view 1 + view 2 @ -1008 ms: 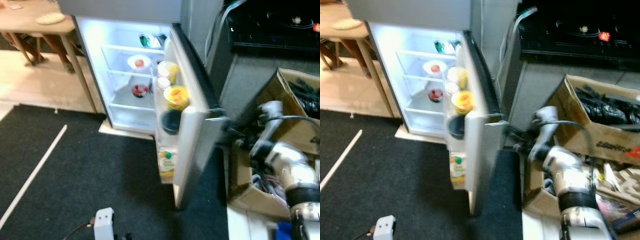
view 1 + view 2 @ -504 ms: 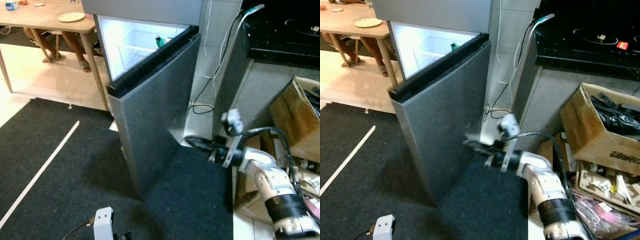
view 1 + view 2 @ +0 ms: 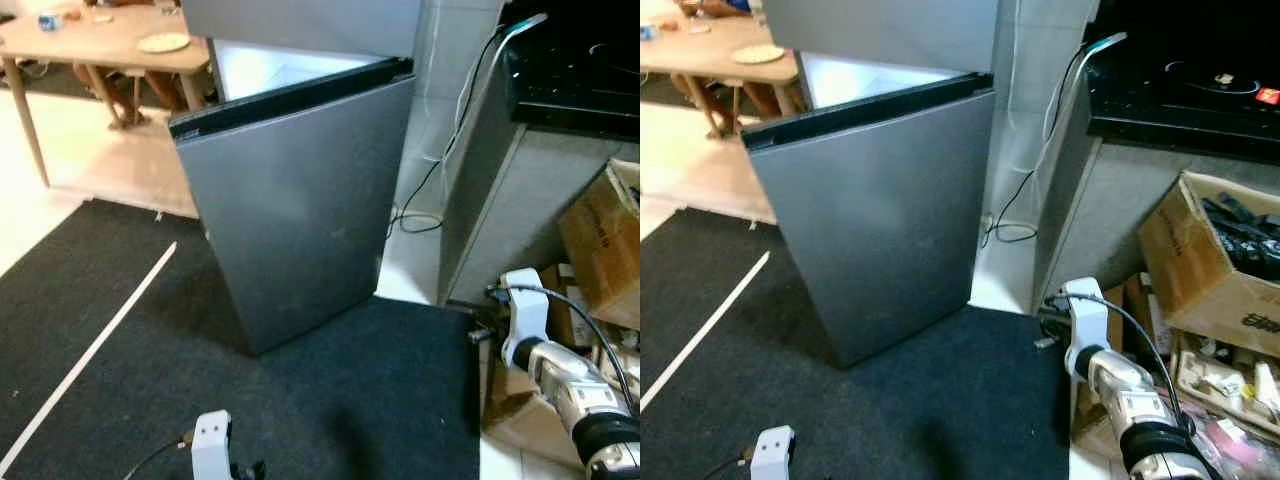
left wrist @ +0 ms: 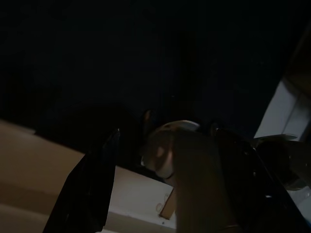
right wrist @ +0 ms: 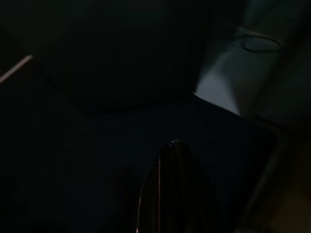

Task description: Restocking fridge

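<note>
Left hand (image 4: 160, 184) hangs low over the dark carpet (image 3: 330, 400), fingers (image 4: 90, 187) spread apart around a pale, dim shape. Up and left of the right hand, the grey fridge door (image 3: 290, 200) stands about half open, a lit sliver showing above it. Right hand (image 5: 172, 194) sits low beside the cardboard box (image 3: 1210, 260), fingers pressed together.

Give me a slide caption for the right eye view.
Grey fridge door about half open, a lit gap along its top; right arm low beside a cardboard box.
</note>
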Robot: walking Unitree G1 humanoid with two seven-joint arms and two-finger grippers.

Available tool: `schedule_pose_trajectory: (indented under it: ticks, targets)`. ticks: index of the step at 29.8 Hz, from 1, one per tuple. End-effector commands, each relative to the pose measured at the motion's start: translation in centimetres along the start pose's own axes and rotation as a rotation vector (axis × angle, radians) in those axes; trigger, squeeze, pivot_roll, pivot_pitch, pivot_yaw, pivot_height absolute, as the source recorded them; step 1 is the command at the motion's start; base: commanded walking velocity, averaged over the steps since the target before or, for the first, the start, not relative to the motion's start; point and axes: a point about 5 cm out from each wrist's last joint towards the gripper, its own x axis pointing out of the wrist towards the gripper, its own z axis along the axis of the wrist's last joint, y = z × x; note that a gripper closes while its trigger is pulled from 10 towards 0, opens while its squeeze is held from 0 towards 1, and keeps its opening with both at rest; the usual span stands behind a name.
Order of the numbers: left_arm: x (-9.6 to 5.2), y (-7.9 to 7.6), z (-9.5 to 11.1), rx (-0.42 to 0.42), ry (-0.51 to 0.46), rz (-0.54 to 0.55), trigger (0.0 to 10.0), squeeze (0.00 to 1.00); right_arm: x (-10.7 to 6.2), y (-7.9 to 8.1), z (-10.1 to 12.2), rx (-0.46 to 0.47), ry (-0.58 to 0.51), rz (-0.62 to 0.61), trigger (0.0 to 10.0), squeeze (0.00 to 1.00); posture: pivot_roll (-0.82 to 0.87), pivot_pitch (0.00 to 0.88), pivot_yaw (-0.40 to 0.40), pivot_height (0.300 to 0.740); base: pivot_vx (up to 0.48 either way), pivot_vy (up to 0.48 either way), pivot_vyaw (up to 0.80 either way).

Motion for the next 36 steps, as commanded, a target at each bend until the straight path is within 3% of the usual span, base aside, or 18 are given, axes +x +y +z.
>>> schedule_pose_trajectory:
  ticks: [1, 3, 4, 8, 16, 25, 30, 36]
  targets:
    - [-0.1, 0.0, -0.4, 0.007, 0.016, 0.003, 10.0, 0.00, 0.4, 0.5, 0.1, -0.013, -0.003, 0.007, 10.0, 0.00, -0.03, 0.000, -0.012, 0.740, 0.000, 0.000, 0.76]
    - [-0.1, 0.1, -0.3, 0.005, 0.012, 0.004, 10.0, 0.00, 1.0, 1.1, 0.3, -0.031, -0.014, 0.010, 10.0, 0.00, -0.02, 0.002, -0.011, 0.740, 0.000, 0.000, 0.76]
    - [-0.1, 0.1, -0.2, 0.005, 0.008, 0.004, 10.0, 0.00, 2.1, 2.4, 0.9, -0.067, -0.036, 0.032, 10.0, 0.00, -0.02, 0.004, -0.011, 0.740, 0.000, 0.000, 0.76]
    - [-0.1, 0.1, -0.4, 0.007, 0.015, 0.006, 10.0, 0.00, 2.7, 3.5, 1.7, -0.097, -0.066, 0.040, 10.0, 0.00, -0.02, 0.004, -0.011, 0.740, 0.000, 0.000, 0.76]
    - [-0.1, 0.0, -0.7, 0.005, 0.038, -0.002, 10.0, 0.00, 2.9, 3.3, 2.3, -0.084, -0.108, -0.002, 10.0, 0.00, -0.02, 0.009, -0.008, 0.740, 0.000, 0.000, 0.76]
    - [-0.1, -0.1, -0.8, 0.006, 0.038, -0.016, 10.0, 0.00, 3.1, 3.6, 2.3, -0.090, -0.107, -0.006, 10.0, 0.00, -0.02, 0.011, -0.011, 0.740, 0.206, 0.000, 0.00]
    - [-0.1, -0.2, -0.9, 0.009, 0.041, -0.022, 10.0, 0.00, 3.1, 3.9, 1.4, -0.285, -0.020, 0.025, 10.0, 0.00, -0.02, 0.010, -0.011, 0.740, 0.337, 0.000, 0.00]
    - [-0.1, -0.3, -0.9, 0.011, 0.041, -0.028, 10.0, 0.00, 3.0, 5.1, 0.2, -0.334, 0.029, 0.160, 10.0, 0.00, -0.02, 0.010, -0.011, 0.740, 0.345, 0.000, 0.00]
